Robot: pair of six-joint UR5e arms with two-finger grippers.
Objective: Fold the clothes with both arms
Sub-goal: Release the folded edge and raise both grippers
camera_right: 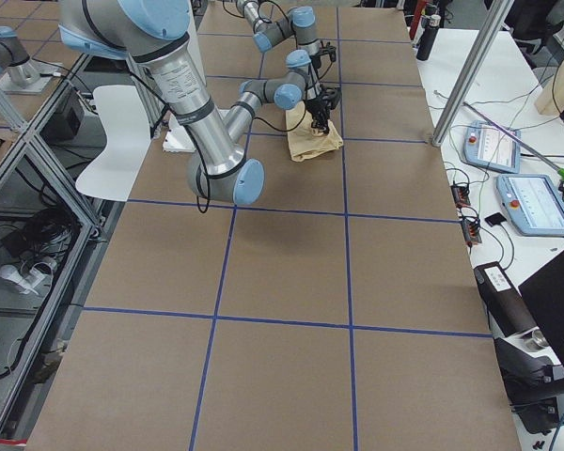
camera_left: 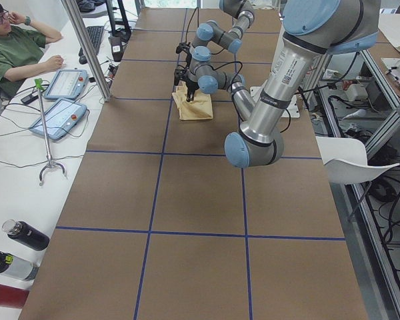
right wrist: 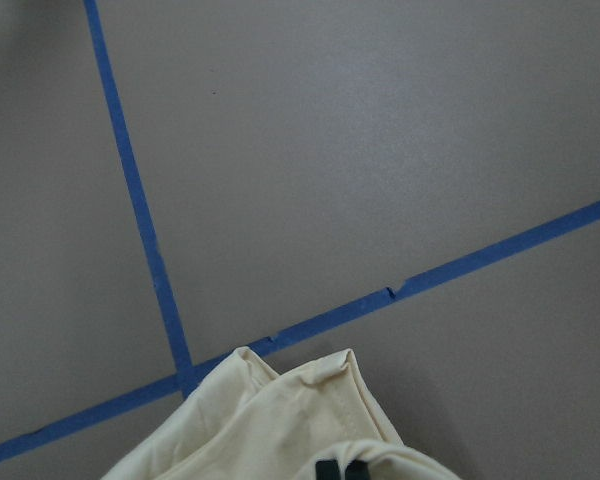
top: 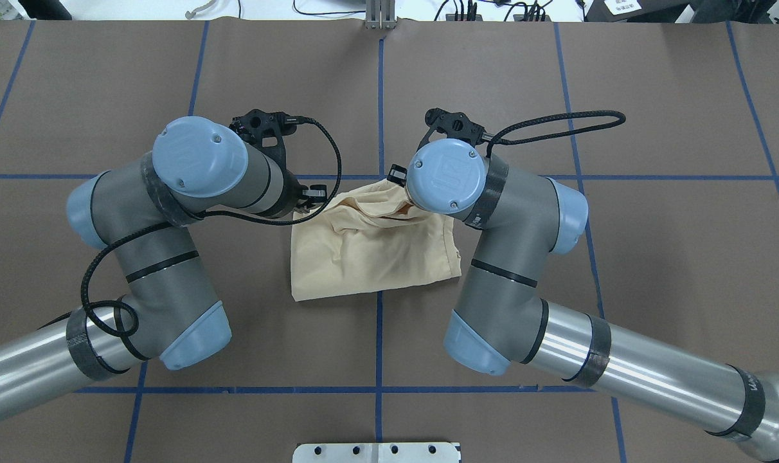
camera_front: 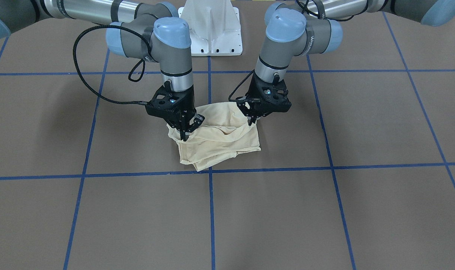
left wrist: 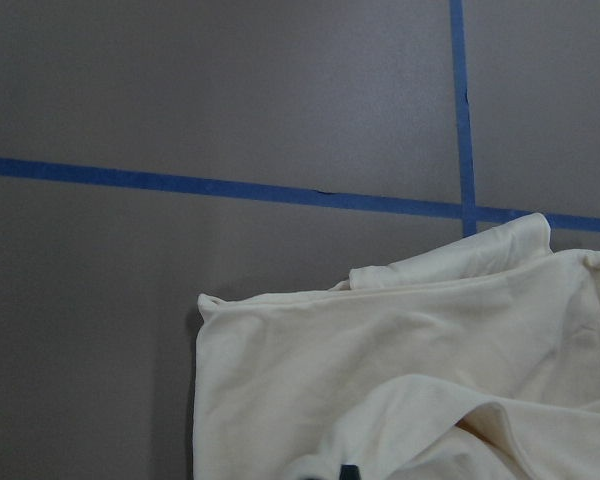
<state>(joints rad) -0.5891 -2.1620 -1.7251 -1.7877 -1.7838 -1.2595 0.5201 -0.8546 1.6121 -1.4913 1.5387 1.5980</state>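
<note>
The pale cream-yellow shirt (camera_front: 220, 144) lies folded into a small bundle at the table's middle; it also shows in the overhead view (top: 370, 251). No print shows. My left gripper (camera_front: 252, 119) is shut on the shirt's edge at one upper corner and holds it slightly raised; overhead it sits at the bundle's far left corner (top: 311, 195). My right gripper (camera_front: 184, 134) is shut on the opposite corner, mostly hidden under its wrist overhead (top: 396, 173). The wrist views show cream cloth (left wrist: 380, 380) (right wrist: 270, 430) at the fingertips.
Blue tape lines (camera_front: 210, 170) grid the brown table. The white pedestal base (camera_front: 212, 26) stands behind the shirt. An operator (camera_left: 13, 47) sits beside tablets (camera_left: 60, 100) and bottles (camera_left: 20, 233) on a side table. A white chair (camera_left: 347, 157) stands off the table.
</note>
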